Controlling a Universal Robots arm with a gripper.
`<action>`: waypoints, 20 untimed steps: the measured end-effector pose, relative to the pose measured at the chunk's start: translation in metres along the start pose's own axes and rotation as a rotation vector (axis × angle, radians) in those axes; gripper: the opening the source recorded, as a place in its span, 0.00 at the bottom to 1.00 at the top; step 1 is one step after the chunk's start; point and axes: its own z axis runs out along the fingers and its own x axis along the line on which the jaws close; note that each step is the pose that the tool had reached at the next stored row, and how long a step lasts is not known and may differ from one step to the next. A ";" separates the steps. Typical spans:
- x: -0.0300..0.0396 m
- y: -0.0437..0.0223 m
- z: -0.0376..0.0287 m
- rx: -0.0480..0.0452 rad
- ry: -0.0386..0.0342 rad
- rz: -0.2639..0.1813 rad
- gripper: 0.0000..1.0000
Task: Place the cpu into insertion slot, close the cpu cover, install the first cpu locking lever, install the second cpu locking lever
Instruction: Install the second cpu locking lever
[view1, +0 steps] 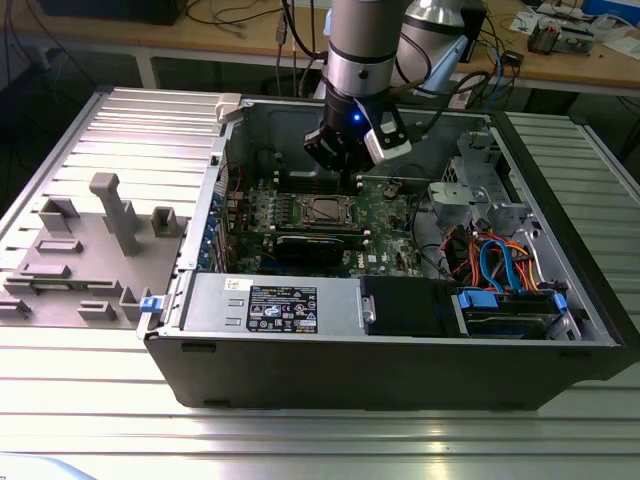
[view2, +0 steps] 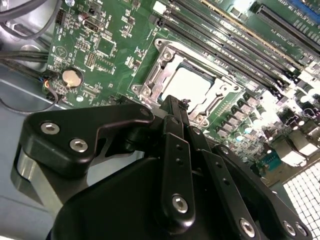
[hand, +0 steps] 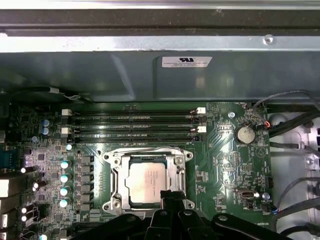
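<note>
The gripper (hand: 171, 196) is hovering just above the near edge of the insertion slot (hand: 111, 181), its two black fingers (view2: 176, 131) pressed together with nothing between them. The cpu (hand: 148, 182) is already lying flat in the slot, and the cpu cover (hand: 176, 172) is resting closed around it. In both wrist views the gripper is hiding the socket's near rim, so the locking levers are hard to make out. In the exterior view the arm is reaching into the open computer case (view1: 560, 330).
</note>
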 end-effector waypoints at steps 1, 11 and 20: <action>0.0000 -0.0008 -0.0001 0.0002 0.0000 0.000 0.11; 0.0062 -0.0187 0.0037 0.0008 0.0021 -0.013 0.11; 0.0064 -0.0214 0.0038 0.0023 0.0027 -0.013 0.11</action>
